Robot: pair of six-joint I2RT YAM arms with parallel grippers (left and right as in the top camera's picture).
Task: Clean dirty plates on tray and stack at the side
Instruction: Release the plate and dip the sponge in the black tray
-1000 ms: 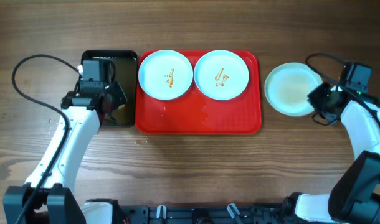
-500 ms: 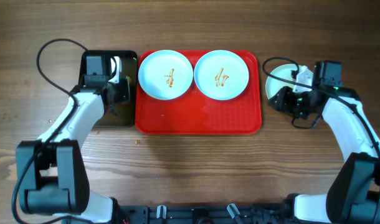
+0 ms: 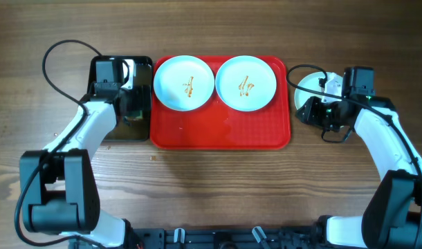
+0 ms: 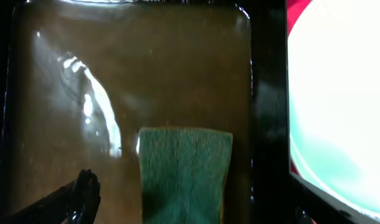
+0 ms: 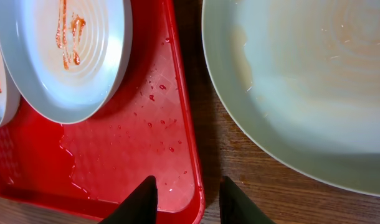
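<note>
Standing next to the rig: the right gripper (image 5: 189,200) is open with nothing in it. Its two dark fingertips sit either side of the red tray (image 3: 221,135)'s right rim, one over the tray floor, one over the wooden surface (image 3: 218,180). Just inside that rim there's a scatter of water droplets (image 5: 157,123) and a thin wet patch on the textured red plastic. Further into the tray are two pale blue plates side by side along the far edge, very close or just touching. The left plate (image 3: 184,83) and the right plate (image 3: 246,83) both have a small orange-brown sauce squiggle in the middle. The third plate (image 5: 302,81) is off the tray, flat on the wood just beside that same right rim. It has no squiggle, only a faint brownish film, and from overhead the right arm and its cable (image 3: 304,69) cover a good chunk of it. On the other side, the left gripper (image 4: 191,210) looks open too. One dark finger shows low on the left of the wrist view, a sliver of the other at the bottom right, and nothing is pinched. It hangs over a green sponge (image 4: 185,174) lying in the black tray (image 4: 146,74), whose floor looks brown and shiny-wet with glare. That black tray sits right up against the red tray's left side.
</note>
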